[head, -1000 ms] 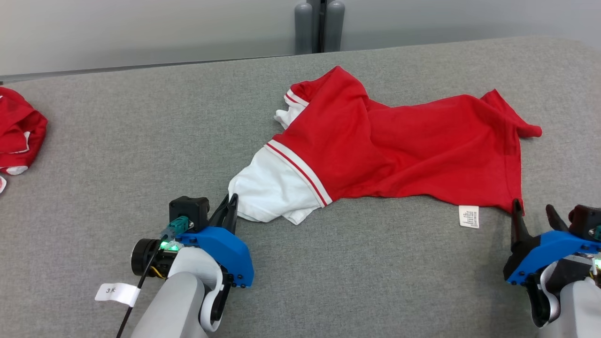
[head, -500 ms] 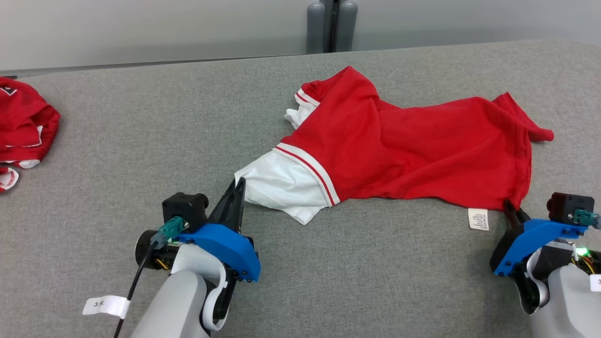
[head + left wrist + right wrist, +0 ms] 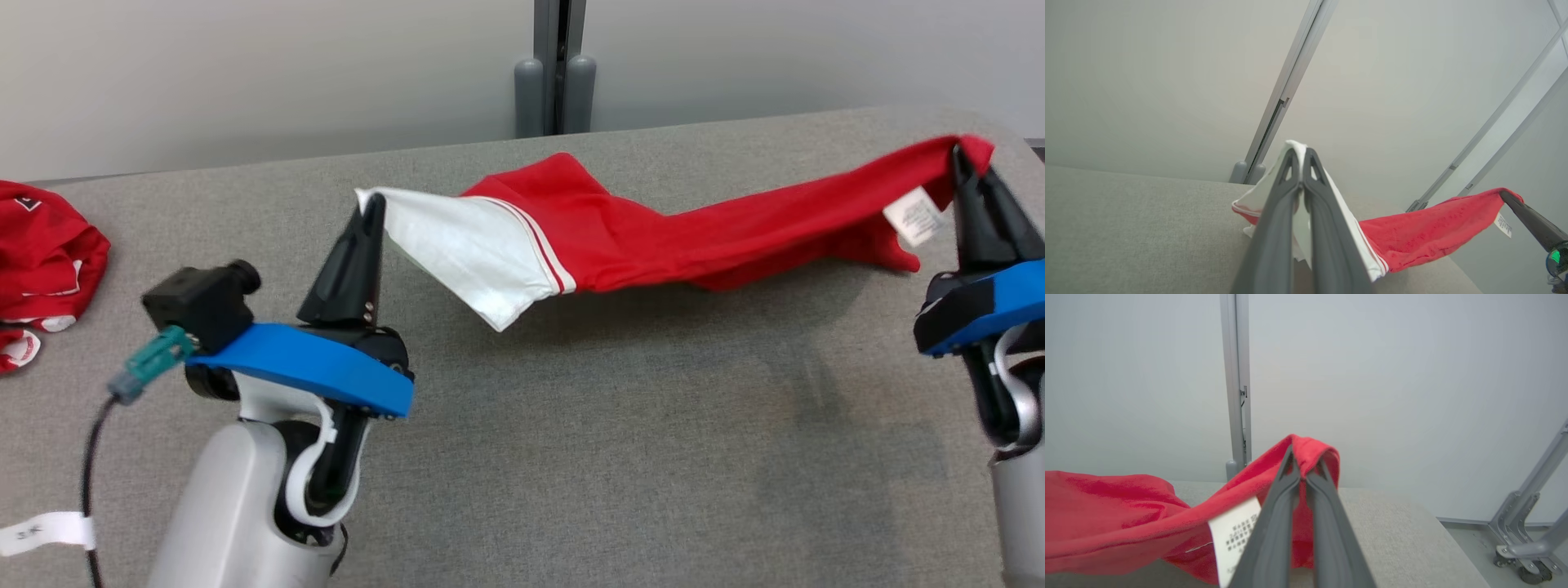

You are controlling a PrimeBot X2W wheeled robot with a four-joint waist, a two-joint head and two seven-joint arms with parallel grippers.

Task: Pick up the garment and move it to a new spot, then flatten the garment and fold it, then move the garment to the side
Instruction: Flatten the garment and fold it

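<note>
- Garment (image 3: 653,237), red with white striped sleeve: strung above grey table (image 3: 571,425), sagging mid-span.
- Left gripper (image 3: 373,204) pinched tight on white sleeve tip; right gripper (image 3: 958,159) pinched tight on red hem corner.
- White care label (image 3: 916,216) beside right fingers, print unreadable.

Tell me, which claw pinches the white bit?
The left claw: it holds the white sleeve, while the right claw holds the red end.

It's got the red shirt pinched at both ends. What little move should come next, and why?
Probably raise both arms a little before carrying it off. The left gripper pinches the white sleeve, the right gripper the red hem corner, yet the garment sags between them, its middle seemingly low over the table.
</note>
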